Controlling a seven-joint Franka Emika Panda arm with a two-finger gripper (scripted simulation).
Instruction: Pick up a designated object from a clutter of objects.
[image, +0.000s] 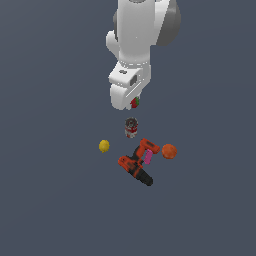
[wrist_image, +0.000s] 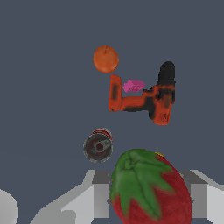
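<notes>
Strawberry (wrist_image: 151, 188) was up in the air, gripped between the jaws of the gripper (image: 134, 103) and lifted clear of the counter (image: 50, 200)! In the exterior view only a sliver of red and green peeked out under the white hand, high above the rest of the clutter. From the wrist view it filled the foreground, leafy green top facing the camera, grey fingers (wrist_image: 99, 194) pressing in on either side. Down below, the red-and-grey can (image: 131, 128) stood upright almost directly beneath the hand. The power drill (image: 136, 162) lay on its side nearer the camera, its pink piece (image: 148, 157) resting against it. The orange ball (image: 169, 151) sat just beside the drill on the exterior view's right, and the little yellow lemon (image: 104, 146) sat apart on the exterior view's left.
</notes>
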